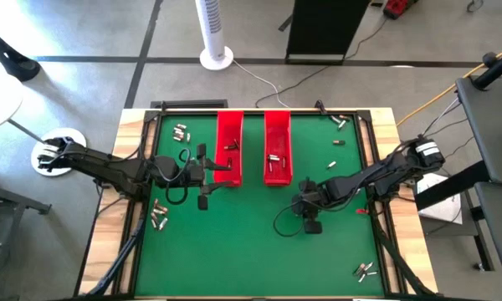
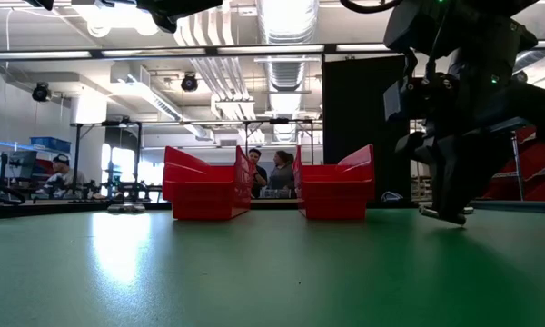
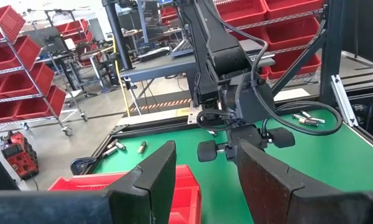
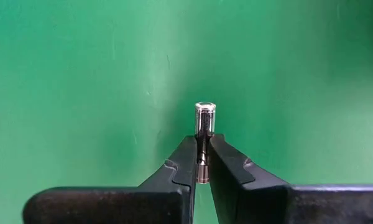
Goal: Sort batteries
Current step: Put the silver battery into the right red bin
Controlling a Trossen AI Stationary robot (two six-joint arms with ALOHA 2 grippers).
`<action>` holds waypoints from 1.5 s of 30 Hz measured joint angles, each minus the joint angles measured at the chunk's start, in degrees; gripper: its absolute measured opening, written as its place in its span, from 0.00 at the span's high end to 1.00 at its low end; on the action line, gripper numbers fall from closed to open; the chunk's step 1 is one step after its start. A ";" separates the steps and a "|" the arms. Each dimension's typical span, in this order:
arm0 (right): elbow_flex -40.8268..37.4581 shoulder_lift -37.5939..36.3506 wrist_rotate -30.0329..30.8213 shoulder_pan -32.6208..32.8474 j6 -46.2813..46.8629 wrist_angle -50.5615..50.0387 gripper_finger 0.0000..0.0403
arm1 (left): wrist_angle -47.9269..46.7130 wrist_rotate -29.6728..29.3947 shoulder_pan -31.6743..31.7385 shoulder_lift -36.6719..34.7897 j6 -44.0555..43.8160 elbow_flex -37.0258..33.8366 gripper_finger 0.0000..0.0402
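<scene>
Small silvery batteries lie scattered on the green mat: at the far left (image 1: 181, 132), near left (image 1: 159, 217), far right (image 1: 339, 121) and near right (image 1: 366, 269). A few lie in the two red trays (image 1: 228, 125) (image 1: 278, 125). Near the mat's middle, right of centre, my right gripper (image 1: 306, 209) (image 4: 202, 155) slants steeply down, shut on one battery (image 4: 204, 118). At the left tray's near end my left gripper (image 1: 211, 173) (image 3: 205, 186) stands level and open, with nothing between its fingers. My right gripper pinches the battery's lower half (image 4: 202, 152) between its two fingertips (image 4: 227, 162). The battery lies along the fingers, and its silvery free end (image 4: 204, 111) sticks out past them. The fingers come from above, slanting steeply down. In the low view the tips (image 2: 445, 216) hang just above the mat.
The two red trays (image 2: 206, 193) (image 2: 336, 193) stand side by side at the far middle, long sides running near to far. A raised black frame (image 1: 376, 167) edges the mat. Open green mat (image 1: 251, 251) lies between the arms and the near edge.
</scene>
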 joint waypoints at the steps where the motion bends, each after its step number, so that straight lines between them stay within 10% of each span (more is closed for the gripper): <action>1: -0.09 0.23 0.14 0.24 0.38 0.51 0.94 | 0.00 0.00 0.00 0.00 -0.01 0.00 0.63; 34: -11.23 5.48 12.28 4.65 4.53 35.65 0.76 | 0.61 0.00 0.00 -0.04 -0.18 0.00 0.63; 45: -17.83 6.91 14.78 4.80 5.03 51.61 0.83 | 0.68 0.00 -0.02 -0.04 -0.18 0.00 0.63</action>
